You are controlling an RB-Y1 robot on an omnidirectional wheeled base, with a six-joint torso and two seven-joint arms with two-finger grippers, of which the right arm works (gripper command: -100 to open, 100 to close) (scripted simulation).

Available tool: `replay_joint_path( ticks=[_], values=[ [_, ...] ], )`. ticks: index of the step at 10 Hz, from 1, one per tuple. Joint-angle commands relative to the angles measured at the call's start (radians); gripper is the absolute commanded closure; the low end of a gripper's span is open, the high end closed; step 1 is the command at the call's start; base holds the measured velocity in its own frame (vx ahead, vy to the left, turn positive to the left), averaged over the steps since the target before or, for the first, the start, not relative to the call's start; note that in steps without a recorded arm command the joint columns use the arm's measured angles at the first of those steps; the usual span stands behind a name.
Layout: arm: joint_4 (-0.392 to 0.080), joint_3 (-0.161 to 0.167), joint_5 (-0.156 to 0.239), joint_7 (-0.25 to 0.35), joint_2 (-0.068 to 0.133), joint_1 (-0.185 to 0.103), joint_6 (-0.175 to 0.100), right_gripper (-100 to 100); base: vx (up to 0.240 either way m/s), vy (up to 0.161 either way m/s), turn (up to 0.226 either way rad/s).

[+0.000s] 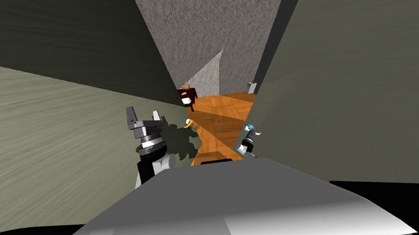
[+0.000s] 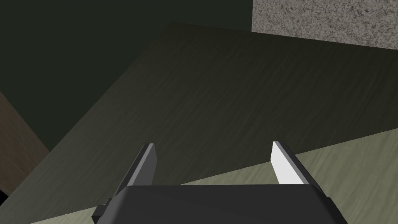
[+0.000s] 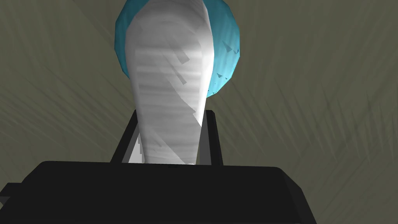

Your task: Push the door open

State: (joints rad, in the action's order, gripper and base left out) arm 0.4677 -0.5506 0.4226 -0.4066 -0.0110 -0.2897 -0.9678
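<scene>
The olive-grey flat door panel [image 1: 362, 81] is seen at 3 o'clock in the head view. A similar olive-grey wall [image 1: 28, 149] is seen at 9 o'clock, and a strip of orange wooden floor [image 1: 216, 117] is shown in the gap between them at 12 o'clock. The white lever door handle [image 3: 171, 77] is mounted on a round blue rosette [image 3: 227, 58] on the door panel. It is pinched on both sides by the right gripper [image 3: 171, 112]. The left gripper [image 2: 212, 146] is held raised at 10 o'clock, just beside the wall. Its 2 fingers are spread apart and nothing is held between them.
</scene>
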Motion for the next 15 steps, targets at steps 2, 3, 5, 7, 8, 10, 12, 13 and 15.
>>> replay_joint_path(
  ticks=[2,3,5,7,8,10,12,13,15],
  values=[
    [0.005,-0.011,0.008,-0.016,-0.015,-0.002,-0.005,100,0.122,-0.071,-0.030],
    [0.008,-0.034,0.025,-0.030,0.016,-0.004,-0.017,100,0.122,-0.044,0.028],
    [0.008,-0.034,0.025,-0.030,0.016,-0.004,-0.017,100,0.118,-0.049,-0.022],
    [0.010,-0.062,0.047,-0.046,0.035,-0.005,-0.029,100,0.156,-0.070,-0.004],
    [0.010,-0.074,0.057,-0.053,0.038,-0.006,-0.035,100,0.176,-0.059,-0.022],
    [0.011,-0.087,0.067,-0.060,0.037,-0.006,-0.040,100,0.160,-0.082,-0.032],
    [-0.011,-0.087,0.067,-0.060,0.037,-0.006,-0.040,100,0.031,-0.019,0.002],
    [0.011,-0.087,0.067,-0.060,0.037,-0.006,-0.040,100,-0.024,0.016,0.003],
    [0.013,-0.110,0.085,-0.072,0.024,-0.007,-0.051,100,0.040,-0.013,-0.009]
  ],
)
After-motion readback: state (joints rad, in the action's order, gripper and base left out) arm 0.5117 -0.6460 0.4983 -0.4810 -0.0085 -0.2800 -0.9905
